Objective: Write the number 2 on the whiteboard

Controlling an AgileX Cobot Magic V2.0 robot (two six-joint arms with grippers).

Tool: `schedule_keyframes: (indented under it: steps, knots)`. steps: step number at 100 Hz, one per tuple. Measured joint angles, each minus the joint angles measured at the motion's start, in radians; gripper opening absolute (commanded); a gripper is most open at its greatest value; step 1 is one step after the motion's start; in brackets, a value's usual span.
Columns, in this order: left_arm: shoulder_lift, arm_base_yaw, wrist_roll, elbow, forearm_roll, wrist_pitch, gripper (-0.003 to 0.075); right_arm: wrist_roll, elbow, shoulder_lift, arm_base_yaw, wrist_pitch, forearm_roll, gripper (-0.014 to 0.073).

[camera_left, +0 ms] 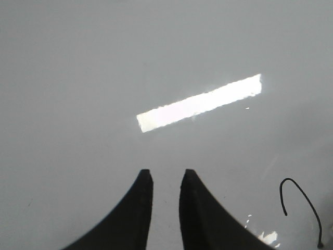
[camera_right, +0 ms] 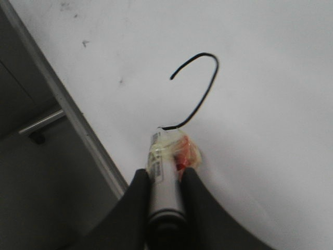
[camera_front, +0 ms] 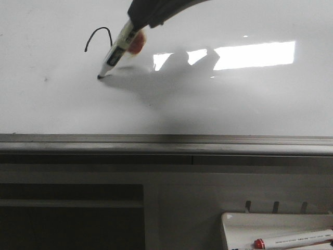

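Right end effector clamped on marker, tip touching whiteboard at lower end of half-done number 2, so far just curved top plus down-stroke, sitting upper left on board. Left end effector holds nothing, fingers slightly parted, hovering near board beside hook. Board glossy, bright light reflection, grey rail below. Small white tray lower right holds red-capped marker.

Under the board sits a grey cabinet with a dark open shelf. A small white tray holds a spare marker.
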State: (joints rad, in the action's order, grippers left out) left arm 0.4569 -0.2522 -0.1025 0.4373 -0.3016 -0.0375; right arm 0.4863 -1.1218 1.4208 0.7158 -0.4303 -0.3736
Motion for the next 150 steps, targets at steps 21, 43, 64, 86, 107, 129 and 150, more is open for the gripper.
schedule_keyframes:
  steps: [21,43,64,86,107,129,150]
  knots:
    - [0.0,0.0,0.0,0.0,0.0,0.0,0.0111,0.0,-0.02,0.055,0.049,0.011,-0.004,-0.005]
    - [0.0,0.0,0.0,0.0,0.0,0.0,0.0111,-0.002,-0.022,0.053,0.028,-0.016,-0.01,-0.005]
    - [0.0,0.0,0.0,0.0,0.0,0.0,0.0111,-0.004,-0.002,0.004,-0.027,-0.083,-0.009,-0.005]
    - [0.0,0.0,0.0,0.0,0.0,0.0,0.0111,-0.004,0.072,-0.082,-0.09,-0.119,-0.009,-0.005]
    - [0.0,0.0,0.0,0.0,-0.021,0.0,0.0112,0.014,0.086,-0.115,-0.081,-0.124,0.03,-0.005]
    - [0.0,-0.029,0.0,0.0,-0.077,-0.009,0.0127,0.022,0.056,-0.126,0.051,-0.123,0.07,-0.005]
    - [0.0,-0.218,0.0,-0.012,-0.22,-0.057,0.0328,0.025,-0.007,-0.128,0.112,-0.13,0.07,-0.005]
